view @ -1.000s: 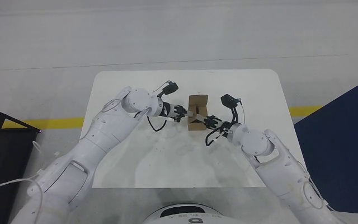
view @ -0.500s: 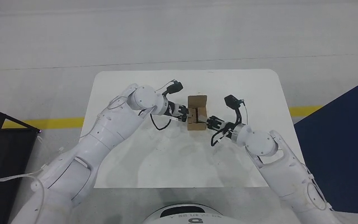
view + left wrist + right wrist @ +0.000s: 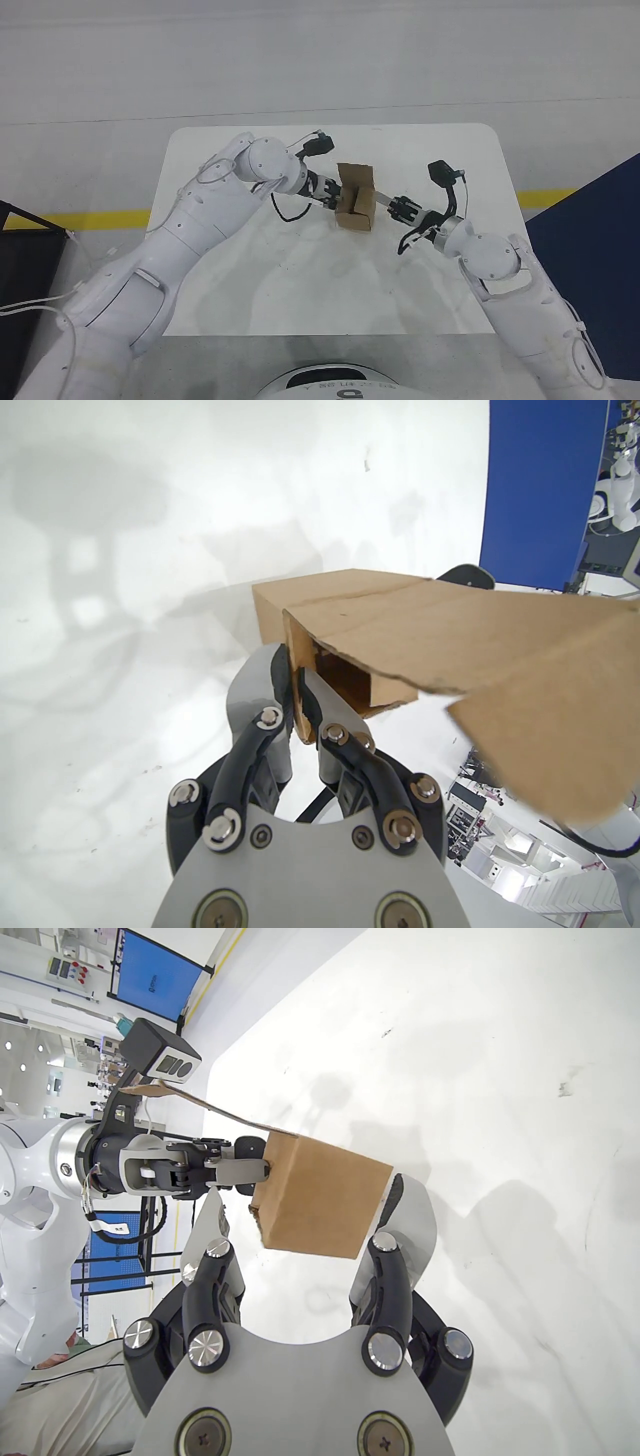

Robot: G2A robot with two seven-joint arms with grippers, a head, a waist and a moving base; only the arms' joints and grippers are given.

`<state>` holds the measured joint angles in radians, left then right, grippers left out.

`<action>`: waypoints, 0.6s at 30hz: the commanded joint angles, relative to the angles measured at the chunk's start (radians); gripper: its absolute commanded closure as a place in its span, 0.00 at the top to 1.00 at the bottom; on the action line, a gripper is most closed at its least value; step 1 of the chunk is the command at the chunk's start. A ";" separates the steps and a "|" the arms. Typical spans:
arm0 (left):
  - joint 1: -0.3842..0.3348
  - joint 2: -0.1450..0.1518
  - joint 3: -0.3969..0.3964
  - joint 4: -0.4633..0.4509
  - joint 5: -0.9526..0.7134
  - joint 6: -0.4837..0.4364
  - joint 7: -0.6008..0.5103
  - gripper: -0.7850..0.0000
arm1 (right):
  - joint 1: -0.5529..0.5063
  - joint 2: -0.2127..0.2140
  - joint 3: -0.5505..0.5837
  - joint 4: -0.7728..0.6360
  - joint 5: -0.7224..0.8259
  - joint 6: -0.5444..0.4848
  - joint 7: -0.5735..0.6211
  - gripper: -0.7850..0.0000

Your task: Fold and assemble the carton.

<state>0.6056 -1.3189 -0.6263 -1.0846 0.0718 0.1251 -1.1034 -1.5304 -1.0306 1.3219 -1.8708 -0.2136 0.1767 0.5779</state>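
Observation:
The brown carton (image 3: 357, 197) is near the middle of the white table (image 3: 250, 290), tilted, with one long flap (image 3: 220, 1113) sticking out. My left gripper (image 3: 333, 198) is shut on the edge of the carton's wall (image 3: 300, 680) at its open end; the hollow inside (image 3: 350, 685) shows beside the pinched edge. From the right wrist view the left gripper (image 3: 250, 1168) grips the carton (image 3: 320, 1198) on its far side. My right gripper (image 3: 398, 208) is open, a short gap away from the carton's other side, with one finger (image 3: 400, 1193) level with the carton's near corner.
A blue panel (image 3: 600, 250) stands off the table's right side and a black stand (image 3: 20, 230) off its left. Bare tabletop lies in front of and behind the carton.
The left gripper has swung the carton to the right and tilted it. The right gripper has drawn back to the right, leaving a gap to the carton.

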 commanded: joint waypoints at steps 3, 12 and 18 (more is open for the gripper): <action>0.022 0.018 -0.045 -0.016 -0.003 -0.006 -0.003 1.00 | 0.003 0.000 -0.006 0.005 -0.029 0.000 -0.005 0.84; 0.136 0.097 -0.189 -0.105 0.041 -0.091 -0.086 1.00 | 0.035 -0.008 0.020 0.017 -0.042 0.031 -0.114 0.93; 0.219 0.150 -0.255 -0.224 0.154 -0.145 -0.187 1.00 | 0.119 -0.029 -0.066 0.040 -0.100 0.080 -0.208 0.72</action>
<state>0.8099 -1.1765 -0.8748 -1.2810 0.2049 -0.0137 -1.2676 -1.4331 -1.0553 1.2737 -1.8394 -0.3144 0.2480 0.3758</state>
